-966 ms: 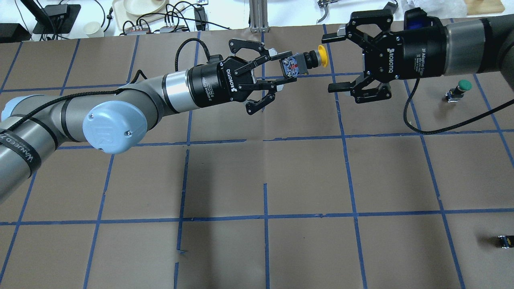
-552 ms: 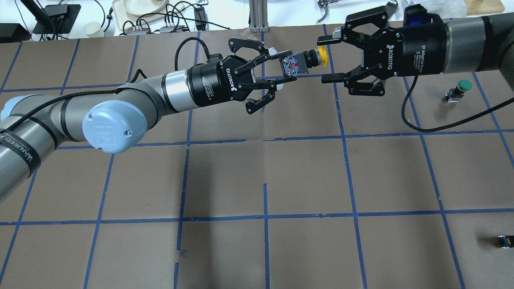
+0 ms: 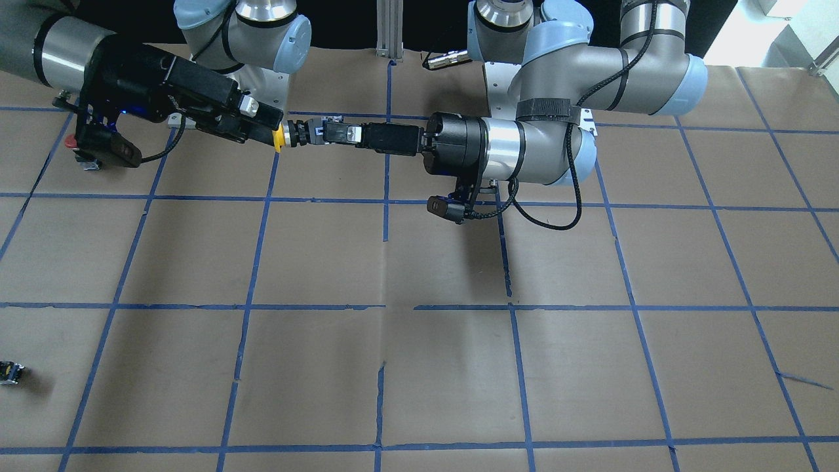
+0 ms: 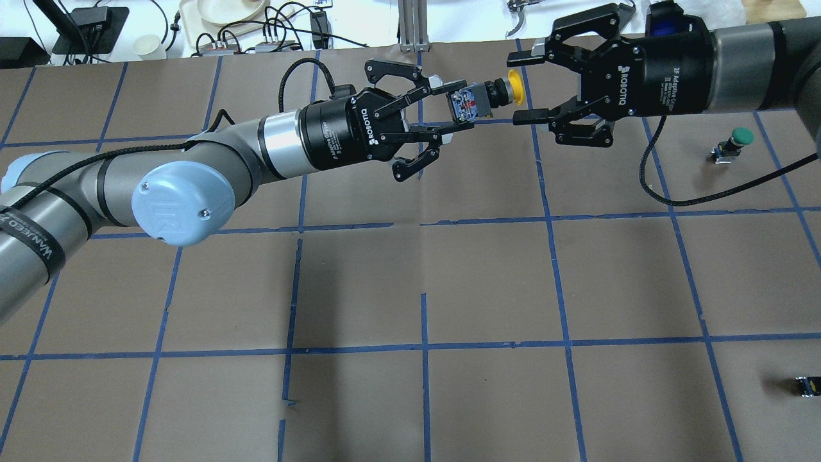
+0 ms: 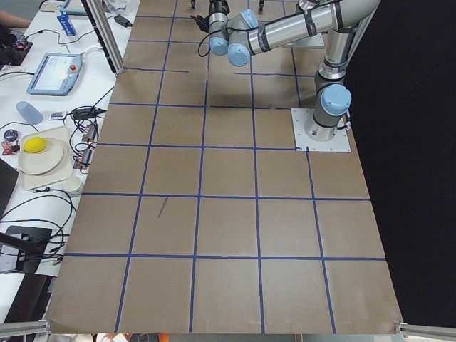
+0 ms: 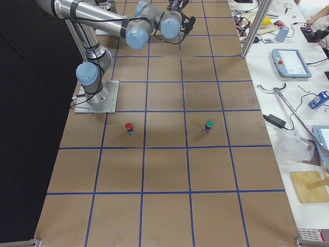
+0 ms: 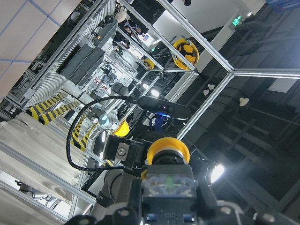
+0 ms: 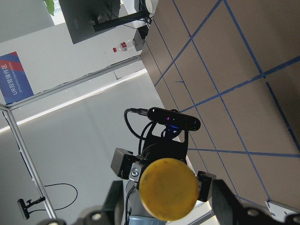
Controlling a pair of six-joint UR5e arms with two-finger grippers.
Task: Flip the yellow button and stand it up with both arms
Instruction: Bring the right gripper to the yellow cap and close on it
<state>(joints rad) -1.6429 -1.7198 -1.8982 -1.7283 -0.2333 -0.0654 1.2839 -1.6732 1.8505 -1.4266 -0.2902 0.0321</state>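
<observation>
The yellow button [image 4: 515, 88] is held in the air, lying sideways, with its cap pointing at the right arm. My left gripper [image 4: 463, 102] is shut on the button's black and grey body [image 4: 471, 102]. My right gripper [image 4: 521, 90] is open, with one fingertip on each side of the yellow cap and a gap on both sides. In the front-facing view the cap [image 3: 279, 136] sits right at the right gripper [image 3: 270, 128], and the left gripper [image 3: 331, 131] holds the body. The cap fills the lower middle of the right wrist view [image 8: 168, 188] and shows above the body in the left wrist view [image 7: 168, 151].
A green-capped button [image 4: 737, 140] stands on the brown paper at the right. A red-capped button [image 6: 128, 126] stands near the right arm's base. The red-capped button's dark body shows at the near right edge. Blue tape marks a grid on the table [image 4: 487, 282].
My right gripper has moved towards the button and its jaws have narrowed, so its fingertips now straddle the yellow cap. The left arm and the button have not moved.
</observation>
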